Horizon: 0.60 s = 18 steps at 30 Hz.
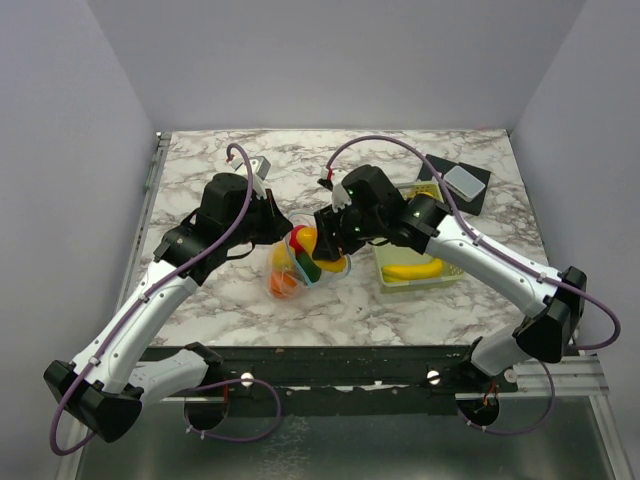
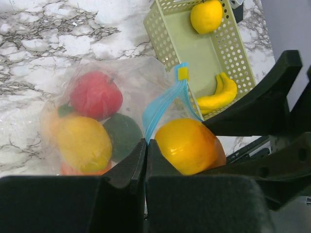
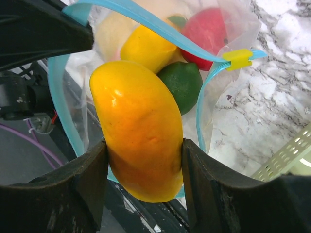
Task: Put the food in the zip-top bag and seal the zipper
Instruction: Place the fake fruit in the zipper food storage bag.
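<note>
The clear zip-top bag [image 1: 300, 265] lies at mid-table with its mouth held open. My left gripper [image 2: 146, 145] is shut on the bag's rim at the light blue zipper [image 2: 163, 104], whose yellow slider [image 2: 182, 73] sits at the far end. Inside the bag are a red round fruit [image 2: 95, 94], a yellow one [image 2: 83, 143] and a green one [image 2: 122, 133]. My right gripper [image 3: 144, 145] is shut on an orange-yellow fruit [image 3: 141, 121], which sits within the zipper loop [image 3: 160, 31] at the bag's mouth.
A pale yellow-green perforated basket [image 2: 194, 53] stands right of the bag, with a banana [image 2: 216, 97] and a yellow round fruit [image 2: 206, 16] in it. A black plate with a grey pad [image 1: 460, 180] lies at the back right. Both arms crowd the bag.
</note>
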Each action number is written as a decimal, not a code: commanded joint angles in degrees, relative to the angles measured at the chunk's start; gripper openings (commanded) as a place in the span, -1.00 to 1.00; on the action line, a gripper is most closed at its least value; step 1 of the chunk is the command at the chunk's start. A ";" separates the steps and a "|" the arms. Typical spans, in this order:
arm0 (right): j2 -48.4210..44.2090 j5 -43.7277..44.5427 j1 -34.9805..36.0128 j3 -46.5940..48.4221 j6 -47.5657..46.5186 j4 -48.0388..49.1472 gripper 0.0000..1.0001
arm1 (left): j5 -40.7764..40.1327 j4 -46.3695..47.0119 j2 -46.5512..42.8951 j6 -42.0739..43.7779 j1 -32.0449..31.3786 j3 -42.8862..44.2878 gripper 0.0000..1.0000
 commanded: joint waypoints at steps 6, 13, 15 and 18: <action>3.98 9.24 1.27 0.11 4.43 0.48 -0.35 | 1.07 0.50 0.08 0.21 0.11 2.14 -1.00; 6.48 15.37 1.35 1.64 8.29 0.07 -0.17 | 1.13 0.50 -0.22 0.18 0.13 1.71 -1.00; 6.89 15.60 1.36 1.61 9.16 0.65 0.00 | 1.06 0.50 -0.31 0.19 0.11 1.62 -1.00; 7.27 15.90 1.36 1.99 10.05 1.08 0.27 | 1.14 0.50 -0.38 0.16 0.11 1.53 -1.00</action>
